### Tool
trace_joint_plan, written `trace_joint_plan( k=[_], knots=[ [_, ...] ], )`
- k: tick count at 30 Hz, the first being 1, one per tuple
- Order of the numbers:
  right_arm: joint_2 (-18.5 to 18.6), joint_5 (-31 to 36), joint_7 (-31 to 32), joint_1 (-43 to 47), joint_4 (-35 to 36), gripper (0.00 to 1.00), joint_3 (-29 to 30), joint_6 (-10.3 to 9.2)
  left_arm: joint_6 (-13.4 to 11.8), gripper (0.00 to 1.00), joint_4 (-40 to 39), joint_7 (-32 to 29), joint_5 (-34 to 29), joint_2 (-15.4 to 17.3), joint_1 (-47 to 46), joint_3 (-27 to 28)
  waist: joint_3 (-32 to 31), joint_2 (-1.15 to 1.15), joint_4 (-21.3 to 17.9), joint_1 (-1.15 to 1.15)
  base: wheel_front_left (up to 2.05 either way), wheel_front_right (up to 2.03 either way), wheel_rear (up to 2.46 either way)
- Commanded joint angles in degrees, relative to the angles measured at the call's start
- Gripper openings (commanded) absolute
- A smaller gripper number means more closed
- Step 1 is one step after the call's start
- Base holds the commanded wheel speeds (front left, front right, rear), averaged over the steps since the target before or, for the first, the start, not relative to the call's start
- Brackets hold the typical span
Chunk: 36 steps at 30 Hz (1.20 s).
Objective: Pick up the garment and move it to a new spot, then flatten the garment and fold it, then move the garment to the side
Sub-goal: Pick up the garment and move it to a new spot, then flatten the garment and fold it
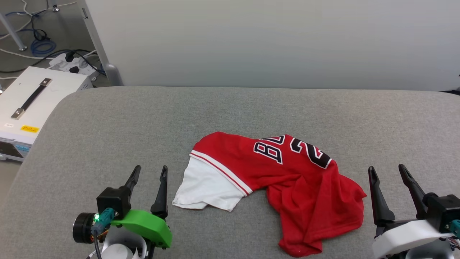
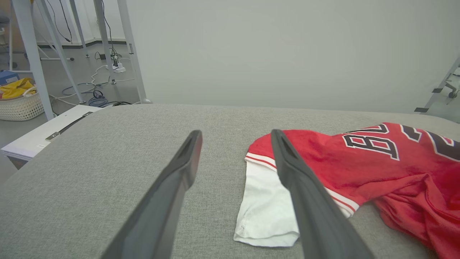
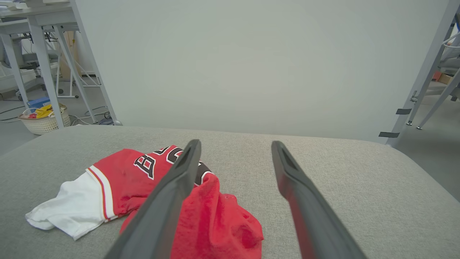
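Red fabric in a rumpled heap, that's what you're dealing with. The garment sits low in the centre of the head view on the grey padded surface and spreads toward the lower right. Its white sleeve sticks out on the left of the pile, and the black lettering runs at a slant near the top. Nothing's lifted yet, so I'd say you're right at the start of the pick-and-move step.

Your left gripper is at the lower left, fingers spread wide with nothing between them, just beside the sleeve but not touching it. Your right gripper is at the lower right, also spread and empty, just off the red edge of the pile.

Stuff that could bite you, imo:
- The red body is bunched over itself on the right. Pinch there and you'll likely catch several layers, which makes flattening a fight.
- Grab only the sleeve with the left and the rest will probably trail and twist as you lift.
- The pile runs almost to the bottom edge of the frame, and I can't see where the near rim of the surface is. Drag it your way and it could slide off.
- You've got thin cloth on soft padding. Come in too shallow and you may close on nothing, too deep and you dig into the pad.
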<state>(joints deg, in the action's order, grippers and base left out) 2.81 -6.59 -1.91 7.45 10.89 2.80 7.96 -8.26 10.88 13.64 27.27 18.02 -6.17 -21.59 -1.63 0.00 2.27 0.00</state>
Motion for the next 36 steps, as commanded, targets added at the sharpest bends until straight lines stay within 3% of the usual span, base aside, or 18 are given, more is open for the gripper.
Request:
trace_joint_plan(
  k=[1,10,19,27,31,32,34,36],
  knots=[
    [0.1,-0.6,0.2,0.9,0.4,1.0,-0.1,-0.47,0.2,1.0,0.3,-0.1,0.4,0.3,0.6,0.0,0.0,0.0,0.0,0.0,0.0,0.0,0.0],
    [0.1,-1.4,-0.1,0.6,0.1,1.0,-0.4,-0.47,1.5,1.0,1.9,-3.3,1.4,0.3,-1.8,-1.3,0.6,0.0,-0.4,0.0,0.0,0.0,0.0],
    [0.1,-1.2,0.2,-1.6,0.6,1.0,-1.4,-0.47,4.4,1.0,9.3,-20.9,5.0,-0.4,-10.6,-4.8,5.3,0.0,-2.7,0.0,0.0,0.0,0.0],
    [0.1,-2.2,-0.4,-4.1,-0.5,1.0,-1.7,-0.47,4.2,1.0,18.6,-35.8,7.9,0.2,-15.9,-6.1,10.3,0.0,-5.9,0.0,0.0,0.0,0.0],
    [0.1,-2.6,-0.8,-4.9,-1.4,1.0,-1.7,-0.47,5.4,1.0,21.2,-42.5,9.1,0.6,-16.7,-7.6,11.3,0.0,-6.6,0.0,0.0,0.0,0.0],
    [0.1,-3.1,-0.7,-5.1,-1.7,1.0,-1.7,-0.47,5.6,0.91,21.6,-43.9,9.3,0.6,-16.8,-8.0,11.4,0.0,-6.7,0.0,0.0,0.0,0.0],
    [0.1,-3.9,-0.7,-5.4,-2.1,1.0,-1.9,-0.47,5.7,0.0,22.4,-47.2,9.5,0.6,-16.8,-9.0,11.7,0.0,-6.8,0.0,0.0,0.0,0.0],
    [0.1,-4.7,-0.6,-5.8,-2.4,1.0,-2.1,-0.47,6.1,0.0,22.3,-49.0,9.6,0.6,-17.0,-9.8,11.9,0.0,-6.9,0.0,0.0,0.0,0.0]
  ],
)
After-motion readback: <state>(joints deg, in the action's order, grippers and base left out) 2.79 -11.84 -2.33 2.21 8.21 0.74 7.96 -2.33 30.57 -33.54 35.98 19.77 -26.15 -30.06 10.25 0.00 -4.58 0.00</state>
